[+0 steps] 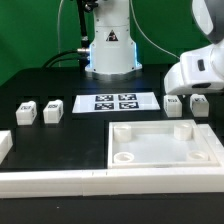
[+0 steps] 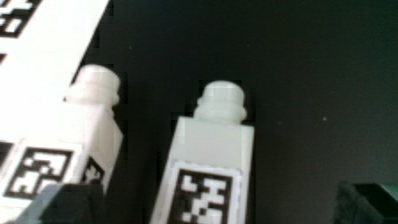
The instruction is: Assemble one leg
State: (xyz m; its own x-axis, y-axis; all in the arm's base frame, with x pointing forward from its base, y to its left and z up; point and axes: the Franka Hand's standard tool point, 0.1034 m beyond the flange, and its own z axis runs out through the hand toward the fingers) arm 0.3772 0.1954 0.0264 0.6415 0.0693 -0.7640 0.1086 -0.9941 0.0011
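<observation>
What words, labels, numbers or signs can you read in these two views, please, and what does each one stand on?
No words, brands or numbers are readable in either view.
On the robot base: a small dark triangular sign, too small to read.
On the marker board: four black-and-white square tags, patterns only.
On the leg: one such tag, no letters.

Glossy white arm (black cables behind), blue-lit base with triangular warning sticker.
</observation>
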